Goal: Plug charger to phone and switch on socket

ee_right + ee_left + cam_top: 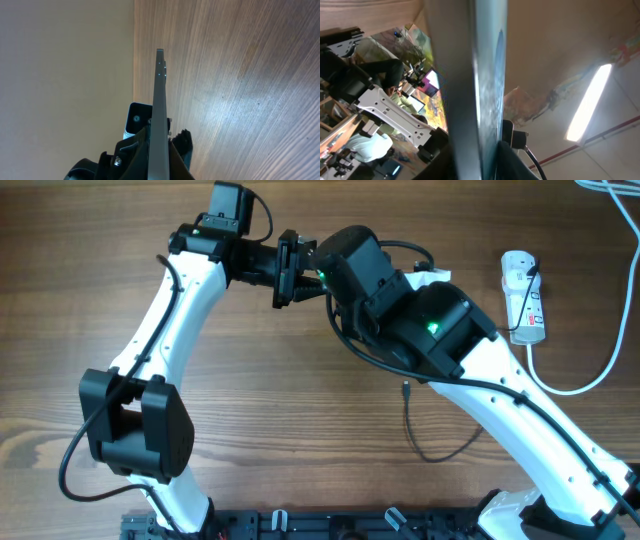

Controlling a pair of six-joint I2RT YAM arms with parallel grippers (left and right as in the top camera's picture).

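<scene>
Where both sides reach in and meet, over the upper middle of the table (pixel 300 400): I see the phone (pixel 482 75) between them, edge-on to both wrist cams. From overhead it is mostly hidden by the two wrists.
Left arm (pixel 170 310): comes up from the lower left. Its wrist cam looks at a ceiling light and the room, not at the wood.
Left end effector (pixel 476 157): one finger on each side of the phone's near end, and the dark finger (pixel 514 162) sits right against the slab. I can't tell whether it is clamping or only straddling.
Phone detail: thin grey slab with a teal sheen on one face in the left wrist view. In the right wrist view it is a narrow edge running up from the fingers, with wood grain beyond.
Right end effector (pixel 160 150): fully closed on the phone's two faces at the near end, a firm grip.
Right arm (pixel 520 400): comes in from the lower right, green lights on.
Charger (pixel 408 420): black cable lying loose on the table just below the right arm. The plug tip at its upper end is free and well apart from the phone.
Socket (pixel 523 298): white strip at the upper right, lying flat, well apart from both end effectors.
White cord (pixel 590 385): thick, curving from the socket toward the right edge.
</scene>
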